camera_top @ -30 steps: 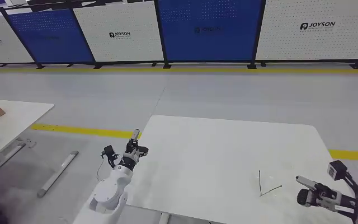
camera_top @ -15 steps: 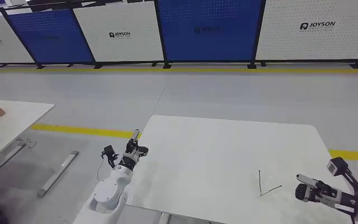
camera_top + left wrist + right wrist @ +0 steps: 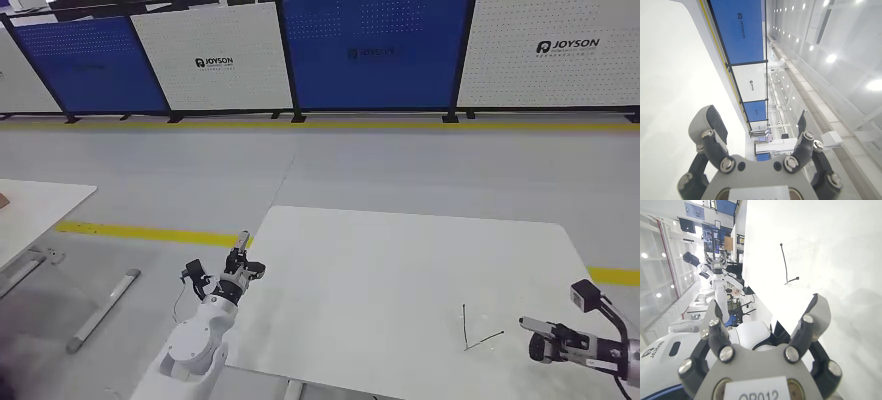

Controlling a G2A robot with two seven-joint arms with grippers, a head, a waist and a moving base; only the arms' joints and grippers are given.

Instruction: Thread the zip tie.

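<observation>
**benchrat:** Ok, left to right. The left claw point(image 3: 240, 248) sits at the left edge of the bench point(image 3: 400, 250), jaws spread wide, nothing in them. You can see the gap between its fingers point(image 3: 715, 121) clearly from the wrist. It's well apart from the zip tie point(image 3: 465, 326), whole bench between them.

**tiewrap_tom:** And where's the tie?

**benchrat:** Lying flat on the right part of the bench, toward the near edge. The long thin leg runs pretty much straight away from the robot, little square head at the far end point(image 3: 780, 244). A shorter leg kicks off from the near end, slanting to the right. Can't tell if that's one bent tie or two touching at the corner.

**tiewrap_tom:** So it's the right arm's job?

**benchrat:** I'd say so. The right claw point(image 3: 527, 325) is near it, just off to the right, also open and empty, pointing left at that short leg. The long axis lies crosswise to its approach, so I'd guess it goes for the near corner first.
</observation>
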